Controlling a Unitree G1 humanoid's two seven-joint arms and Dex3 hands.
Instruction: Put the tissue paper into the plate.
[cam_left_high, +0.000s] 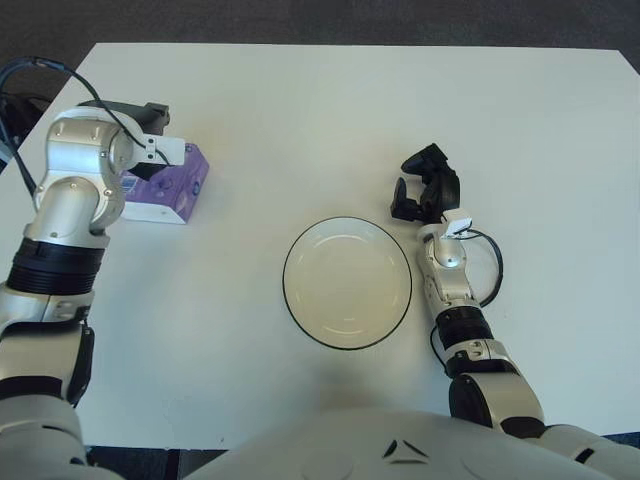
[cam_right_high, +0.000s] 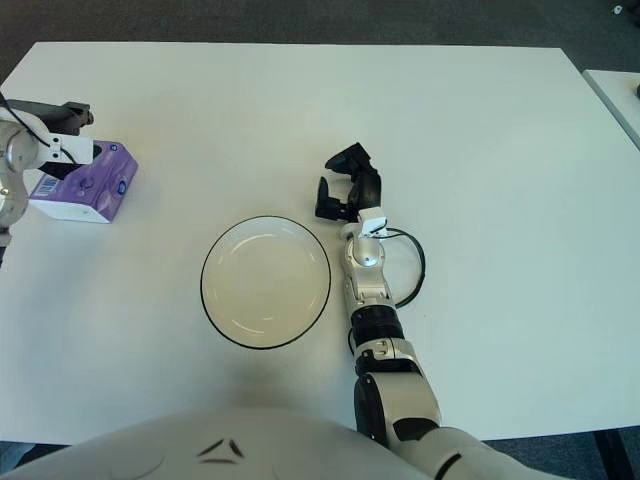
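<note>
Near the table's (cam_left_high: 330, 110) far left edge, the purple tissue paper (cam_right_high: 88, 190) pack is seen lying flat, well apart from the empty plate (cam_left_high: 347, 282). It is partly hidden by the left hand (cam_left_high: 140, 130); whether those fingers are closed on it cannot be told. A light, soft, crushable pack is judged, best gripped across its short sides. Beside the plate's right rim, the right hand (cam_left_high: 425, 188) is held loosely curled around nothing
</note>
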